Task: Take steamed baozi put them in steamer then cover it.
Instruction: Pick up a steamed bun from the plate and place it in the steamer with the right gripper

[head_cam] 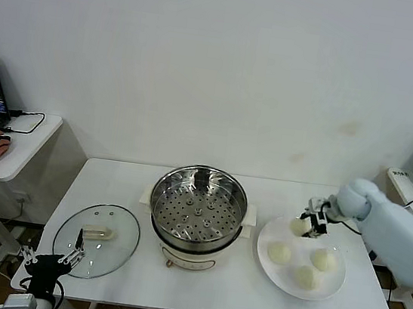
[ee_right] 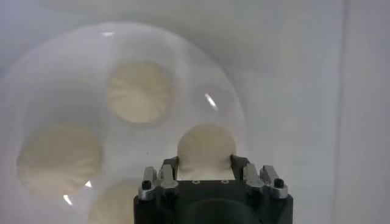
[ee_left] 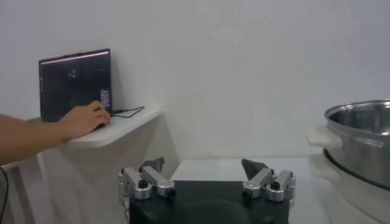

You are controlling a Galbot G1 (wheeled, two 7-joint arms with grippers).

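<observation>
White plate (head_cam: 332, 284): right gripper (head_cam: 313, 223) clamps baozi (head_cam: 301, 226)

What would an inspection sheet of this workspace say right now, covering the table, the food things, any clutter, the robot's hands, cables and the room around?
Surface: white table, with bare space between the things on it.
Steamer: mid-table, uncovered, perforated tray empty.
Cover: glass lid lying flat on the table, on the robot's left of the steamer.
Baozi: one held just above the white plate; three loose on it, e.g..
Clutter: nothing seen.
Right hand: shut on the far baozi, which is being lifted.
Left hand: open, parked at the table's near edge by the cover.
Cables: a black lead on the side desk; more under the table.
Surroundings: a person's hand on a mouse by a laptop; plain white wall.
</observation>
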